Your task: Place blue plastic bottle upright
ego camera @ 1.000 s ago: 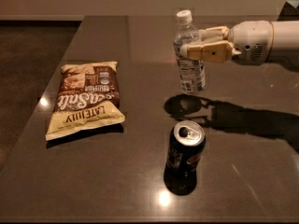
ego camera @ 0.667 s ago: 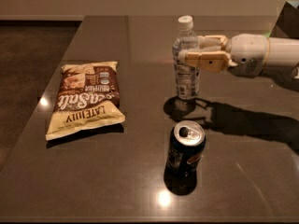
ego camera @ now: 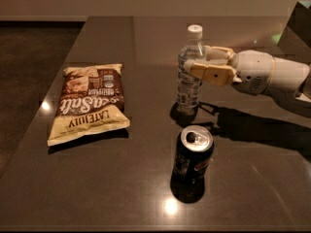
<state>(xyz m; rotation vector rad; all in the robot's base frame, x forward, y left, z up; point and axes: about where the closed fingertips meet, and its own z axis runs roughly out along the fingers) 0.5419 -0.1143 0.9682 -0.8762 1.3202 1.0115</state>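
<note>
The blue plastic bottle (ego camera: 189, 91), clear with a white cap and a white-and-blue label, stands upright on the dark table (ego camera: 272, 188) right of center. Its base appears to rest on the tabletop. My gripper (ego camera: 195, 64) reaches in from the right on a white arm. Its tan fingers (ego camera: 210, 74) are closed around the bottle's middle, one in front and one behind.
A dark blue soda can (ego camera: 193, 159) stands upright just in front of the bottle. A bag of chips (ego camera: 90, 101) lies flat at the left. The table's left edge drops to a dark floor. A wall runs behind the far edge.
My gripper has come down with the bottle in its fingers. The bottle was above the table a second ago and now stands on it, upright.
</note>
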